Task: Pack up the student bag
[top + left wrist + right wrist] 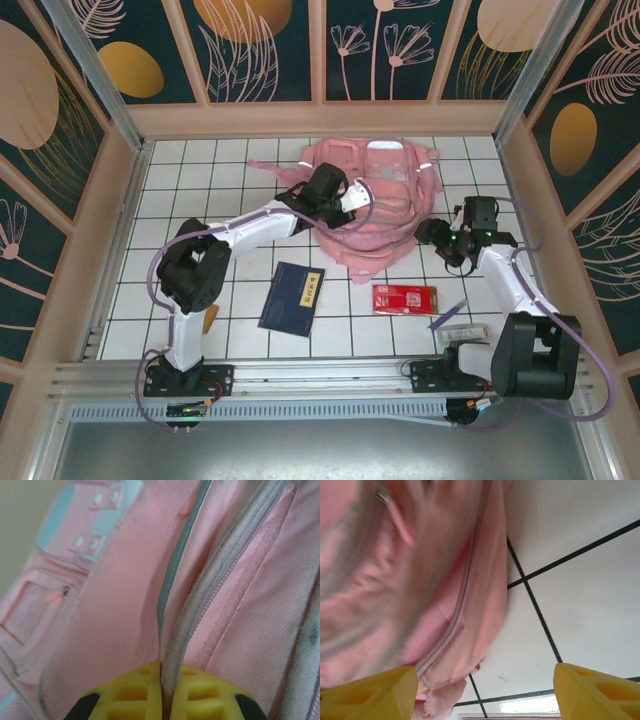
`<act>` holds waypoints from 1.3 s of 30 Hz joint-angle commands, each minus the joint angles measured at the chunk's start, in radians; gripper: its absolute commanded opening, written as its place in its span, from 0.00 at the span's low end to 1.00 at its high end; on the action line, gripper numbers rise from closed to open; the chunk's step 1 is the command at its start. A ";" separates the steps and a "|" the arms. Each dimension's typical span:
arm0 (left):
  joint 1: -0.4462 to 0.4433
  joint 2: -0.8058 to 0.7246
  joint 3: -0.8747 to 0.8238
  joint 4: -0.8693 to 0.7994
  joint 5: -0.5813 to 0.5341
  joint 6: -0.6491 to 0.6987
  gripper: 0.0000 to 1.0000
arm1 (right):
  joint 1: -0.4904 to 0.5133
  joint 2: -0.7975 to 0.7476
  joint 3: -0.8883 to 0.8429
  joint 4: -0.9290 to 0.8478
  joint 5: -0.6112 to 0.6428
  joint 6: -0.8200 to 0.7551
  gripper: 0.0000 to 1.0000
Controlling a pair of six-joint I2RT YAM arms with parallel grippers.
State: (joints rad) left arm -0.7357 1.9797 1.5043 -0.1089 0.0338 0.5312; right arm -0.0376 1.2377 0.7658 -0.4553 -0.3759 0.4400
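Blue book (291,297): flat on the white tiled tabletop (200,180), near the front edge and left of centre. It is well apart from the bag and not yet packed.

Left gripper (161,690): the yellow fingers are pressed together on a pale zip-edged strip of the bag, with fabric nipped between them. In the top view the left gripper (350,197) sits over the bag's left half.

Student bag (395,205): lies flattened at the back of the tabletop, just right of centre, its front edge trailing toward the middle. The left wrist view shows the student bag (115,605) as pink weave with a pale strip running up from the fingers. I cannot tell whether any pocket is open.

Red packet (404,298): lies near the front edge, just in front of the bag, untouched.

Right gripper (482,692): the fingers are spread wide. The student bag (420,580) lies near one finger but is not clamped. In the top view the right gripper (440,240) is at the bag's right edge.

Step in hand (judgement): opening the bag mouth — nothing is loaded so far.

How to do it well: keep the left pinch on the zip strip itself, not on loose cloth. Have the right close on the opposite lip before any pulling. Draw the two lips apart slowly — soft fabric slips and sags shut. Aim the opening toward the front edge, where the book and packet wait.
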 commanded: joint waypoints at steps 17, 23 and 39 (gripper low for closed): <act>0.205 -0.175 0.069 0.004 -0.064 -0.198 0.00 | 0.620 0.195 0.110 0.212 -0.142 -0.099 0.64; 0.263 -0.158 0.012 -0.006 0.003 -0.253 0.00 | 0.793 0.326 0.123 0.198 -0.055 0.008 0.60; 0.263 -0.583 -0.447 -0.471 0.160 -0.911 0.99 | 0.929 0.567 0.242 0.139 0.109 0.113 0.41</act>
State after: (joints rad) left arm -0.4732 1.4239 1.1584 -0.4023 0.0345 -0.2092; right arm 0.8761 1.7626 0.9825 -0.3195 -0.2932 0.5236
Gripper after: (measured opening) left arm 0.986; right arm 0.411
